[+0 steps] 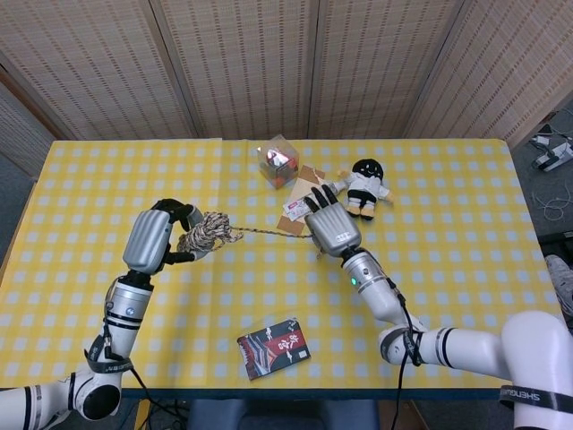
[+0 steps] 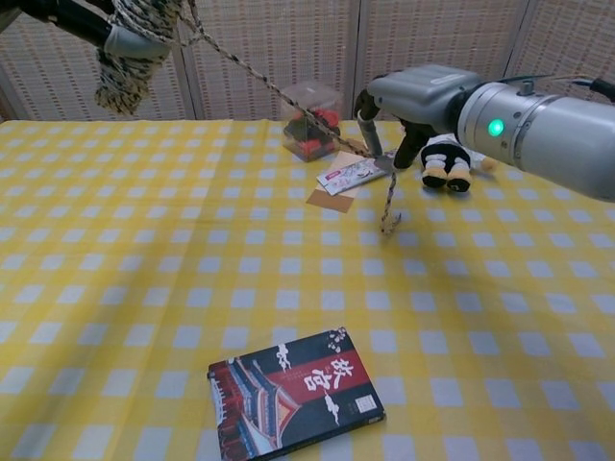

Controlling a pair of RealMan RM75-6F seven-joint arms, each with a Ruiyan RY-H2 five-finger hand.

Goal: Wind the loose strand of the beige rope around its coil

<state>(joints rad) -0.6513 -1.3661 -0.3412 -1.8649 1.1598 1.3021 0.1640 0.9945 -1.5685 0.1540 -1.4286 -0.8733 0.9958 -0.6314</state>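
Observation:
The beige rope coil point(image 1: 204, 235) is held off the table in my left hand point(image 1: 150, 239), left of centre in the head view. In the chest view the coil point(image 2: 130, 43) shows at the top left corner, with the left hand mostly cut off there. The loose strand point(image 1: 269, 234) runs taut from the coil to my right hand point(image 1: 331, 227). My right hand point(image 2: 413, 101) pinches the strand point(image 2: 279, 93) in its fingers point(image 2: 369, 134), and the short free end point(image 2: 389, 206) dangles below them, above the tablecloth.
A dark book point(image 2: 293, 392) lies near the front edge. At the back sit a clear box point(image 2: 312, 120) with red contents, a flat packet point(image 2: 351, 173) on a brown card, and a plush doll point(image 2: 444, 158) just behind my right hand.

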